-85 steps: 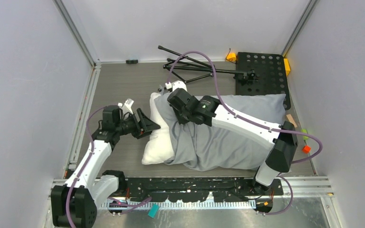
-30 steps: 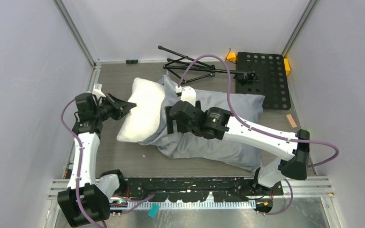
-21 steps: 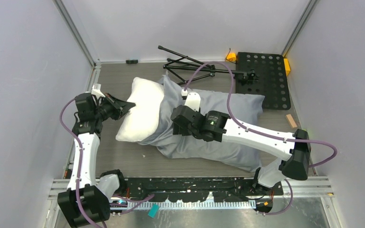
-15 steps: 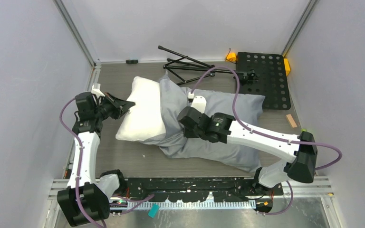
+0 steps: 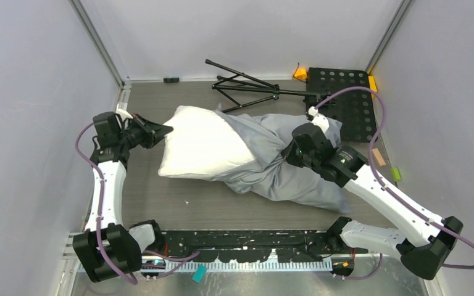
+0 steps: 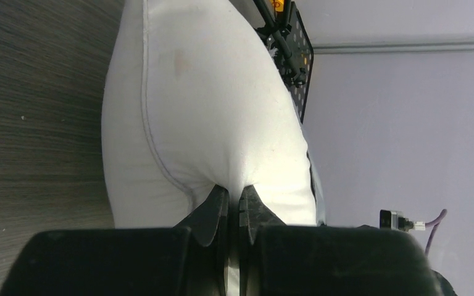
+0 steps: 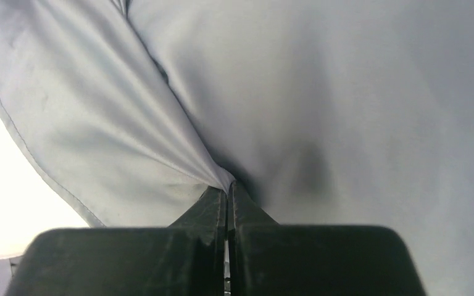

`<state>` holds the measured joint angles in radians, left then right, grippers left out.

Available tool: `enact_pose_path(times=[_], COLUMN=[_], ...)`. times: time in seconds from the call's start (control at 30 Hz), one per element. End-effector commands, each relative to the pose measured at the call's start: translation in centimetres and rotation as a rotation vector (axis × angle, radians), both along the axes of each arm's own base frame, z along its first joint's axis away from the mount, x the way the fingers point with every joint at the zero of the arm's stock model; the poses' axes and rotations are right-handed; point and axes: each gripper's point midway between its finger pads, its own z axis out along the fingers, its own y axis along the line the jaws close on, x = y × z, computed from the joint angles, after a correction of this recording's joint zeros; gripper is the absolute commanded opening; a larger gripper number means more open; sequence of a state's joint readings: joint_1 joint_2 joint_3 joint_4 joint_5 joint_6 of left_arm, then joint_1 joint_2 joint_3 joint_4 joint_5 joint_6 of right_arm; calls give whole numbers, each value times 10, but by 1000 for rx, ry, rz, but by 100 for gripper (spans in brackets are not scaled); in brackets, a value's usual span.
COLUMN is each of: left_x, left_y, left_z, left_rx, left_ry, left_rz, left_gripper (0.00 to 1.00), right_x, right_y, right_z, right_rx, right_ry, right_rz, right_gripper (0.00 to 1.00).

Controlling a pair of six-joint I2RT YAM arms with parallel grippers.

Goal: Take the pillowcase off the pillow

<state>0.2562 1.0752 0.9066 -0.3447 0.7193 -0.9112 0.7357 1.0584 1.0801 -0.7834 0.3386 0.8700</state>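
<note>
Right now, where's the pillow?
In the top view the pillow lies left of centre, its left corner pinched by the left gripper and its right end inside the pillowcase.

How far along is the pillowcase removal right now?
Roughly half done. Done: about half of the pillow lies bare, outside the pillowcase. In hand: the left pincer pinches the pillow's bare end, and the right pincer is shut on bunched pillowcase fabric. Left: the rest of the pillow sits inside and must slide out.
</note>
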Motion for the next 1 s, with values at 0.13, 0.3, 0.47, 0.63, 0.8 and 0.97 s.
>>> enact_pose_path(times=[0.13,0.3,0.47,0.63,0.8,0.97], left_x=[34,33,33,30,12,-11], left_y=[86,90,90,73,67,68], left_z=[40,22,18,11,3,15], left_rx=[179,206,221,272,373,469], left_ry=[-160,-108,-98,-76,-40,-54], left_rz=[316,323,318,233,199,192], left_gripper=[0,0,0,0,10,71], right_x=[-7,4,20,42,67,89], right_y=[-133,-128,-90,-29,1,12], right_z=[24,74,131,159,186,193], right_rx=[-378,-312,-225,-85,-13,-45], right_ry=[-124,-259,-337,-333,-350,-349], right_rz=[-366,-346,-170,4,23,18], right_gripper=[0,0,0,0,0,0])
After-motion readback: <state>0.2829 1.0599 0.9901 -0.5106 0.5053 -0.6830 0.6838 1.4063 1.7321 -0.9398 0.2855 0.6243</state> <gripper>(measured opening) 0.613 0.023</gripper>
